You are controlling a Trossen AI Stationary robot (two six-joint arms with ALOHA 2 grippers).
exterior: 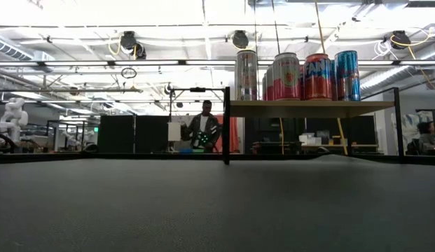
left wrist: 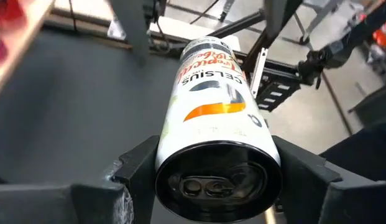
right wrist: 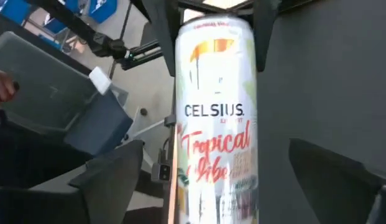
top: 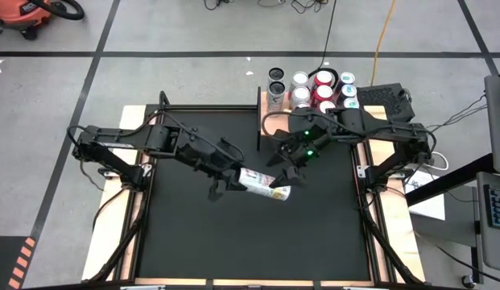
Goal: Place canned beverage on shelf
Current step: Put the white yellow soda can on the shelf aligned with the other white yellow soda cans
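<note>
**Hand-over in mid-air: settle who carries the can before you move**

Closest to your left wrist camera is the dark top of the tall white slim aluminium can with orange and red lettering [left wrist: 214, 124], lying sideways above the black desk mat [top: 233, 242] near its middle. Your left gripper [top: 225, 184] clamps that end between both fingers, so it alone bears the can. Your right gripper [top: 287, 174] sits at the can's other end with its fingers spread wide, flanking the body without touching it, as the right wrist view shows.

Judging from the task, the can has to reach the small light-wood shelf board on its black metal frame [exterior: 312, 108], at the desk's far edge by the right arm's base. Shiny upright cans [exterior: 301, 75] already crowd it; the open room seems to be on the board's right end, beside the blue can.

- If the right arm is to take over, close it squarely on the can's middle before the left lets go.
- Turn the can upright well clear of the frame.
- Approach above board height, and lower gently so the neighbours stay standing.
</note>
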